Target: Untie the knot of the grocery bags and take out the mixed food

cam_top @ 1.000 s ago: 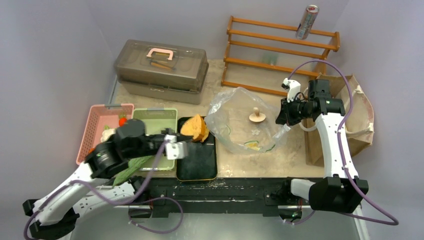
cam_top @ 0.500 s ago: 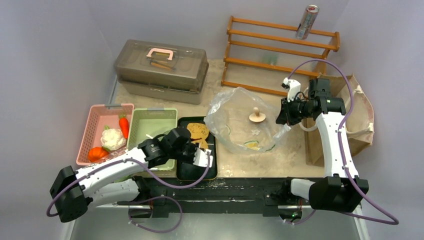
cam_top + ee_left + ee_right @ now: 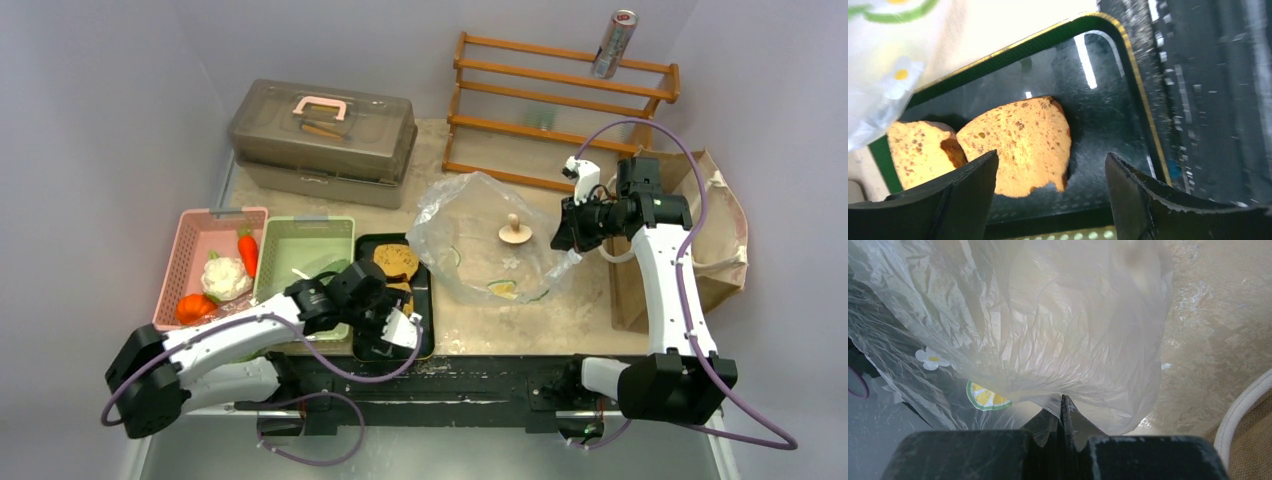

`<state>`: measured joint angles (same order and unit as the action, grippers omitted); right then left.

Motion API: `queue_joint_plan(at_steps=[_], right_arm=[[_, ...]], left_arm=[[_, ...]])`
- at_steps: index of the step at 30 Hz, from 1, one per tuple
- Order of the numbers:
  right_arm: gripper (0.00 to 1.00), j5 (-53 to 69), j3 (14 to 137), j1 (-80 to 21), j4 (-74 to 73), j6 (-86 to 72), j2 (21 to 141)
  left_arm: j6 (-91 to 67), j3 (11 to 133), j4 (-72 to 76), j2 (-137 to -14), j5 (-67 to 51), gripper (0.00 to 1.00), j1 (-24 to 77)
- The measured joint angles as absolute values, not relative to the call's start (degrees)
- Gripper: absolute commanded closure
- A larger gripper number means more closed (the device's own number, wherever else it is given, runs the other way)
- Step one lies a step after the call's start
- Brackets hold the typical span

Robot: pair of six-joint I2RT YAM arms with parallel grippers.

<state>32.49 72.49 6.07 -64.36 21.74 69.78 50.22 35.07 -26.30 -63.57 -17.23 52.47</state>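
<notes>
A: My left hand [image 3: 1050,157] is wide above two brown toast slices [image 3: 1018,145] on the black rectangular tray [image 3: 1108,115]. I'd lift straight off.
B: Fine. My right hand [image 3: 1063,401] pinches the crinkly transparent plastic bag [image 3: 1058,330] by its edge.

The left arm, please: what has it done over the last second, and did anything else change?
The left gripper lowered the toast slice onto the black tray, opened and let go. The right gripper stays shut on the plastic bag.
</notes>
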Motion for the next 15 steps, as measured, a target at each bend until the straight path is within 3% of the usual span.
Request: queue_joint_plan(at_steps=[2, 6, 7, 11, 15], right_arm=[[1.00, 32.5, 72.7, 6.1, -64.8, 22.0, 69.8], [1.00, 32.6, 73.0, 6.1, -65.0, 22.2, 69.6], [1.00, 32.7, 73.0, 6.1, -65.0, 22.1, 69.5], [1.00, 33.6, 73.0, 6.1, -64.2, 21.6, 68.6], [1.00, 34.9, 72.8, 6.1, -62.7, 20.5, 67.7]], left_arm=[[50.4, 36.7, -31.7, -59.1, -19.8, 0.28, 52.5], [48.5, 47.0, -42.0, -48.9, -26.0, 0.66, 52.5], [47.0, 51.4, -43.0, -48.3, -27.2, 0.69, 52.5], [37.7, 69.8, -39.5, -53.3, -29.2, 0.70, 52.9], [29.4, 84.8, -27.3, -68.8, -28.0, 0.68, 55.7]])
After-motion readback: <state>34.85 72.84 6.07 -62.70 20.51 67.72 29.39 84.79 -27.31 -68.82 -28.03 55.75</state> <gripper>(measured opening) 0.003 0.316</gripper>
